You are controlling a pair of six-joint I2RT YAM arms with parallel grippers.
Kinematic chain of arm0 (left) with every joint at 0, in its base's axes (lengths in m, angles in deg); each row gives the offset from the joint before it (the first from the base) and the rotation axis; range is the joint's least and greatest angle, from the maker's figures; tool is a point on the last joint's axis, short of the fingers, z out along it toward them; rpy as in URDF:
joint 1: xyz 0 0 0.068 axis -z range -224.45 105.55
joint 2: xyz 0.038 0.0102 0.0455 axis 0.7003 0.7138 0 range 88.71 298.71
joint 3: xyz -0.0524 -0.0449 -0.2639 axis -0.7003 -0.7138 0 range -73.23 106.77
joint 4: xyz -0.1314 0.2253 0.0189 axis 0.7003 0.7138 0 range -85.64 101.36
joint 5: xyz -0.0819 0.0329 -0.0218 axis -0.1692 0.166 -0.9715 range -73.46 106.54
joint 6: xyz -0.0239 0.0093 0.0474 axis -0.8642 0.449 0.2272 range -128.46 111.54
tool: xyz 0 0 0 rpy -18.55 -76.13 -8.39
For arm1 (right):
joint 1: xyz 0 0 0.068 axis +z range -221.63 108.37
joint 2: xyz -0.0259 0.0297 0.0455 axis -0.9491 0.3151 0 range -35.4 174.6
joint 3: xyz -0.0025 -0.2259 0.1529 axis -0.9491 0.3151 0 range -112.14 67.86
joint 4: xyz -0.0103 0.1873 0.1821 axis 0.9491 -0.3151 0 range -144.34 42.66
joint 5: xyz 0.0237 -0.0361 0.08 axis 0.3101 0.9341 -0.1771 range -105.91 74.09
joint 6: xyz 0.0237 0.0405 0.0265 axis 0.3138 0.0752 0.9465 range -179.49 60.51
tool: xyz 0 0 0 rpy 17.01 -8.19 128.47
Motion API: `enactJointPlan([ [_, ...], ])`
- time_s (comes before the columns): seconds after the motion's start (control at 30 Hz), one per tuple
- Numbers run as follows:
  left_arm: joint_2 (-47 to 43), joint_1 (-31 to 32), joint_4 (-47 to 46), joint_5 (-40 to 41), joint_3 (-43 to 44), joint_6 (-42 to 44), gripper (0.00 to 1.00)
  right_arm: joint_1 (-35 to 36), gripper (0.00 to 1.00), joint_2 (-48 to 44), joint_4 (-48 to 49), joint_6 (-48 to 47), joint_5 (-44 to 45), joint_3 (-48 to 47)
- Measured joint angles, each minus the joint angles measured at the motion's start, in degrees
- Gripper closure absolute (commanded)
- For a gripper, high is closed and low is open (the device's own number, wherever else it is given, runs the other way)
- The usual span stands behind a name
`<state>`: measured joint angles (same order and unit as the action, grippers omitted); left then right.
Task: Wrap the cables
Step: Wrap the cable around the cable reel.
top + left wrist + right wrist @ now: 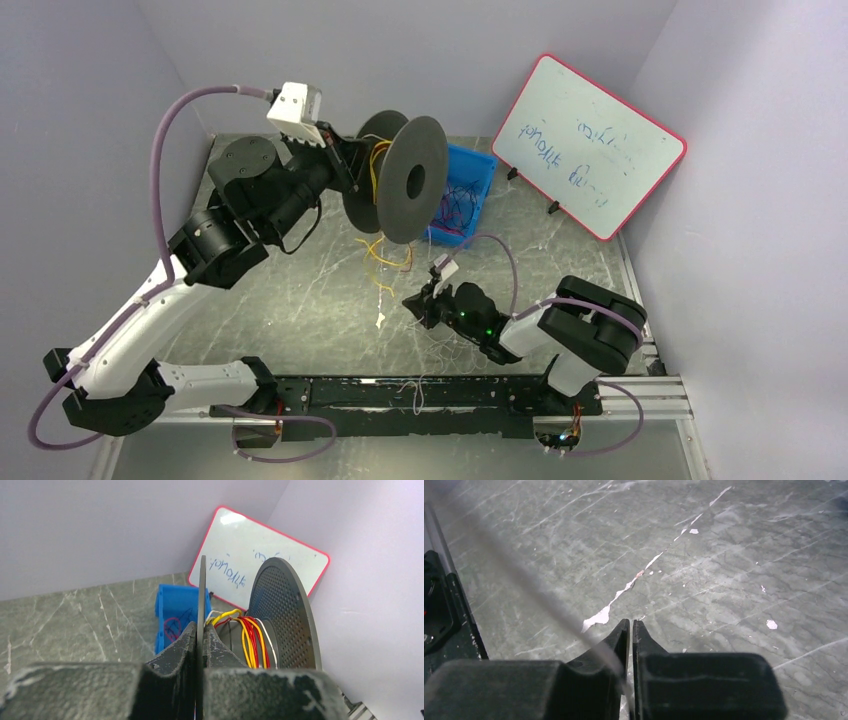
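Two views | left wrist: cables wound on spool | top: some dangle

The bench looks like matt grey veined stone, scuffed white, while the spool at frame centre is matt dark plastic with a dimpled flange, wound with smooth, glossy-sheathed cables.

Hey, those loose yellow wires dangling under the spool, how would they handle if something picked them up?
Probably floppy: the yellow wires droop in slack loops below the spool. Likely very light, being so thin, and they might slip from a pinch. They seem apt to tangle where the loops cross.
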<state>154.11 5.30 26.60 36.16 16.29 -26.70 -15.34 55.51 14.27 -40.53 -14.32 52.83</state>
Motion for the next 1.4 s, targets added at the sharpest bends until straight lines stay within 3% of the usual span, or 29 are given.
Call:
enactJointPlan([
  [0.33,3.15,0.0,-1.88,0.55,3.15,0.66,0.93,0.09,1.0,0.24,-0.94,2.21,6.88,-0.66],
  [0.6,3.63,0.0,-2.75,0.46,3.69,0.61,0.93,0.61,1.0,6.93,-3.8,1.79,6.78,-9.07],
  [0.93,8.87,-0.66,-2.71,-0.35,3.87,0.63,0.93,8.79,1.0,15.5,-6.4,1.33,5.79,-19.04],
  [1.4,10.54,-5.97,-2.69,-2.54,3.87,0.33,0.93,14.51,1.0,15.23,-8.94,2.08,6.99,-20.35],
])
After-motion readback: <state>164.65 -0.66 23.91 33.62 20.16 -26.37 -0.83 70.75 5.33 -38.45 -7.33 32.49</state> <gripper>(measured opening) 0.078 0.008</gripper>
